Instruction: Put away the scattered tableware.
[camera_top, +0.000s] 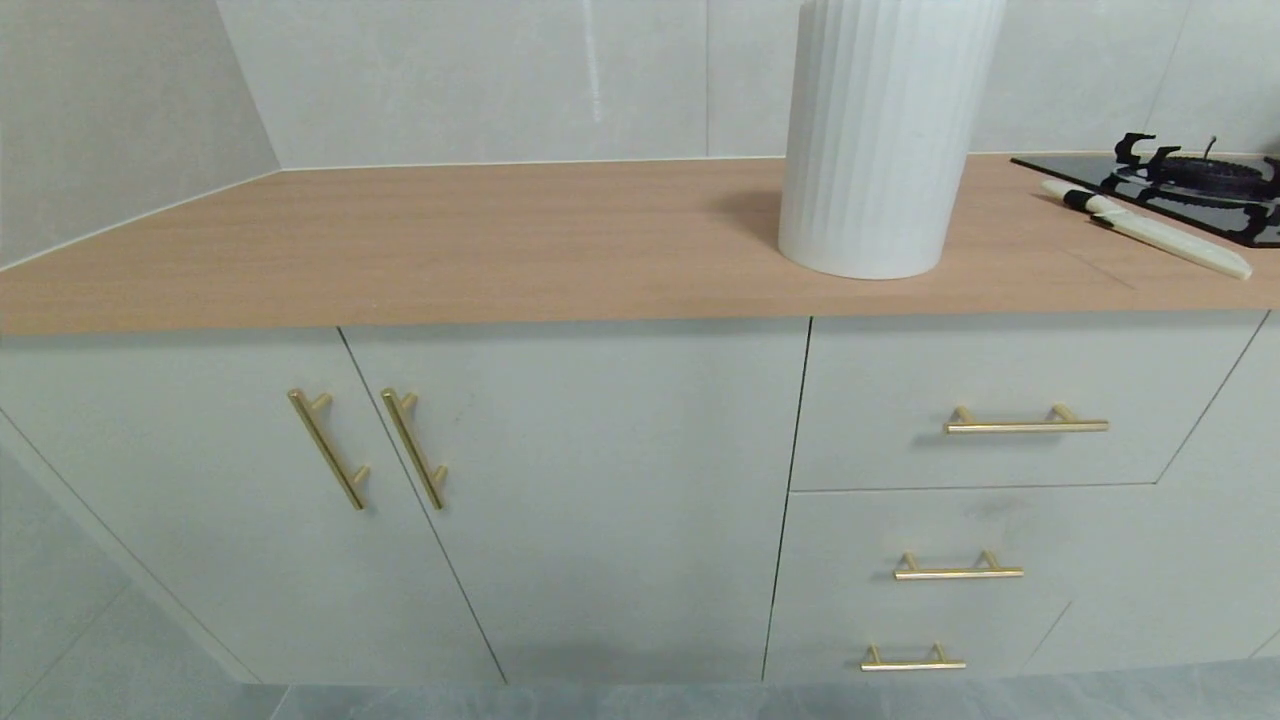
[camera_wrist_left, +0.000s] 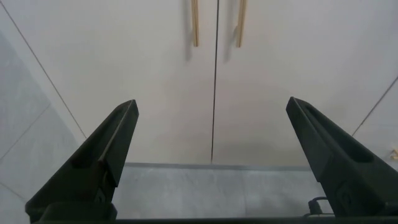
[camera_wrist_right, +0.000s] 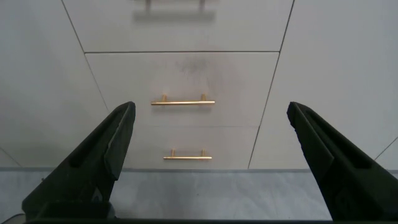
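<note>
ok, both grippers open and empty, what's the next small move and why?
Probably lift the right gripper toward the knife lying at the right end of the counter, just beside the stove. That gripper and the left gripper are open, low, facing closed cabinet fronts; the knife is on the right arm's side.
</note>
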